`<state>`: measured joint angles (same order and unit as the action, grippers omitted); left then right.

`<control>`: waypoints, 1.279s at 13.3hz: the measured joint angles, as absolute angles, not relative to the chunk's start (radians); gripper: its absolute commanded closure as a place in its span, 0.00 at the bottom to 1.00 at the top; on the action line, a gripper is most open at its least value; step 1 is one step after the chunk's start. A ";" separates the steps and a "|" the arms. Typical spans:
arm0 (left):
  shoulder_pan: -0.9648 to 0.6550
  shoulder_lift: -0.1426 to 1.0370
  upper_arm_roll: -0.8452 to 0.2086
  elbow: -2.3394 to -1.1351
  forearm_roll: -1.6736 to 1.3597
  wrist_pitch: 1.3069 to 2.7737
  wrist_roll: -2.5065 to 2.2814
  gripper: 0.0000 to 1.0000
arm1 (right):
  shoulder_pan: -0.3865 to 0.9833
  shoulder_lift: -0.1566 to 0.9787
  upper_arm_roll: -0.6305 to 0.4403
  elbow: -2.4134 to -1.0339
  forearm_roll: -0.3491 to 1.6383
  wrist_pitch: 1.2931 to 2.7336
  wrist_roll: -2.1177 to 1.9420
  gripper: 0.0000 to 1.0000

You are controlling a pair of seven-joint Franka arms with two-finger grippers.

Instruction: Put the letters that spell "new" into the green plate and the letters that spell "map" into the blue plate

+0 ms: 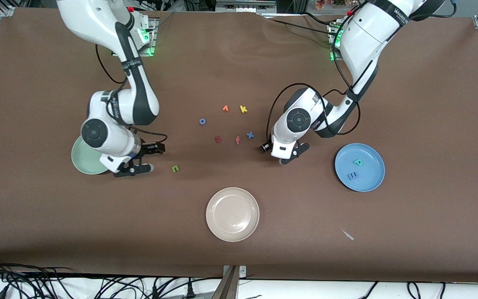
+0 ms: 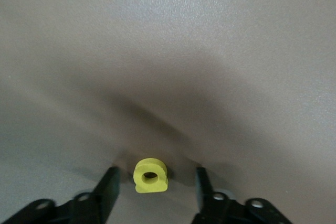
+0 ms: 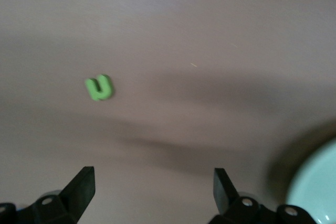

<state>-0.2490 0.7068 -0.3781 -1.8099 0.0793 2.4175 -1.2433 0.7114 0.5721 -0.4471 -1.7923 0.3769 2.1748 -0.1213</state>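
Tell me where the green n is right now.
The green n lies on the brown table, beside the open right gripper near the green plate, nearer the front camera than the other loose letters.

I count three plates, namely the green plate [image 1: 82, 162], the blue plate [image 1: 369, 179] and a cream-white plate [image 1: 232, 214], plus ten foam letters: two in the blue one, seven loose in the front view, and one more in the left wrist view.
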 measured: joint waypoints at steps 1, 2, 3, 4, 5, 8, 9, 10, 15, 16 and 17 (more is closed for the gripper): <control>-0.248 0.704 -0.378 -1.810 0.079 2.418 -1.244 0.95 | 0.712 0.591 -0.424 -1.781 0.377 2.215 -0.121 0.00; -0.248 0.702 -0.378 -1.810 0.079 2.418 -1.245 1.00 | 0.712 0.610 -0.400 -1.777 0.377 2.266 -0.121 0.00; -0.248 0.701 -0.378 -1.810 0.079 2.418 -1.245 1.00 | 0.714 0.628 -0.380 -1.776 0.377 2.315 -0.121 0.00; -0.248 0.701 -0.378 -1.810 0.080 2.418 -1.245 1.00 | 0.721 0.645 -0.370 -1.776 0.377 2.352 -0.122 0.00; -0.248 0.701 -0.378 -1.810 0.080 2.418 -1.244 1.00 | 0.732 0.659 -0.366 -1.775 0.376 2.377 -0.122 0.00; -0.239 0.691 -0.373 -1.798 0.084 2.380 -1.237 1.00 | 0.757 0.685 -0.366 -1.770 0.355 2.424 -0.136 0.08; -0.233 0.678 -0.368 -1.776 0.099 2.302 -1.214 1.00 | 0.757 0.690 -0.367 -1.769 0.345 2.429 -0.151 0.10; -0.220 0.663 -0.364 -1.741 0.118 2.192 -1.164 1.00 | 0.756 0.694 -0.368 -1.769 0.343 2.432 -0.169 0.12; -0.023 0.602 -0.345 -1.665 0.190 1.909 -0.690 1.00 | 0.749 0.722 -0.370 -1.758 0.342 2.459 -0.206 0.29; 0.031 0.600 -0.343 -1.665 0.225 1.902 -0.597 1.00 | 0.749 0.728 -0.370 -1.753 0.342 2.461 -0.207 0.33; 0.085 0.600 -0.340 -1.666 0.240 1.901 -0.494 1.00 | 0.749 0.731 -0.370 -1.749 0.342 2.462 -0.207 0.35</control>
